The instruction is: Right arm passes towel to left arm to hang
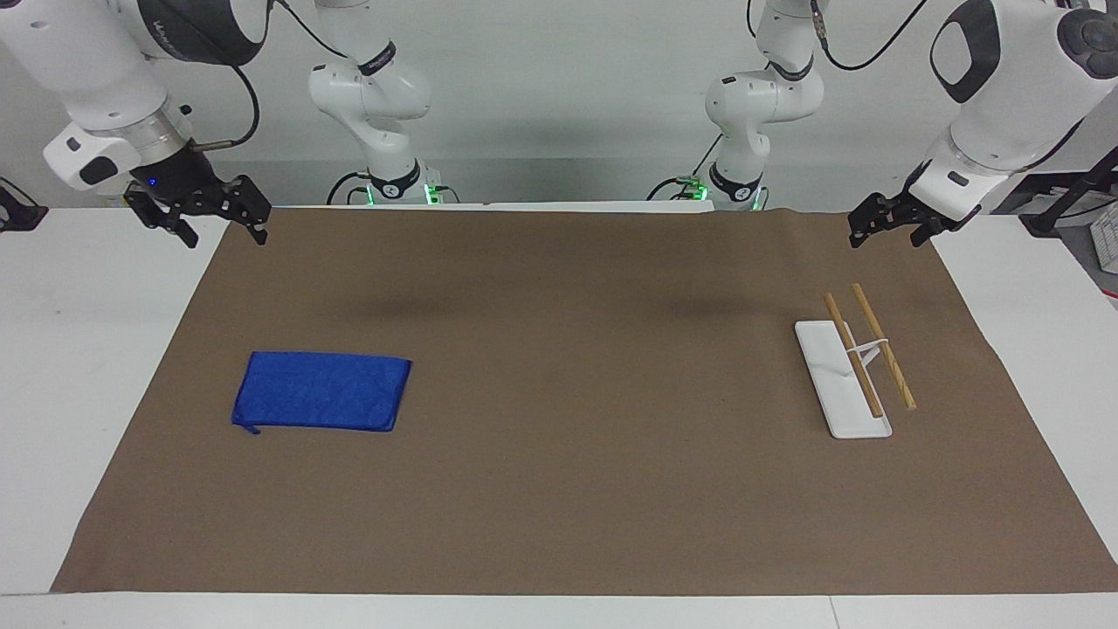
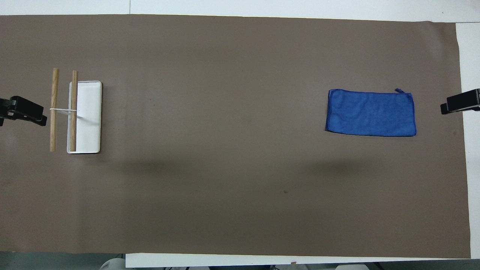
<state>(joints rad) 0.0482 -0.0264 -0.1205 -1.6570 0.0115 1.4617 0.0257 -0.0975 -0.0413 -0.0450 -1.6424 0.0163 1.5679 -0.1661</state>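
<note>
The blue towel [image 1: 321, 391] lies flat on the brown mat toward the right arm's end of the table; it also shows in the overhead view [image 2: 371, 112], its small loop at a corner on the side farther from the robots. My right gripper [image 1: 218, 229] hangs open and empty in the air over the mat's edge, apart from the towel; one tip shows in the overhead view [image 2: 461, 103]. My left gripper [image 1: 889, 236] hangs open and empty over the mat's edge at the left arm's end, beside the rack; it shows in the overhead view [image 2: 22, 111].
A hanging rack with a white base [image 1: 830, 384] and two raised wooden rods [image 1: 882, 356] stands on the mat toward the left arm's end; its base also shows in the overhead view [image 2: 90, 116]. Two slimmer white arms with green-lit bases [image 1: 397, 188] stand at the robots' edge.
</note>
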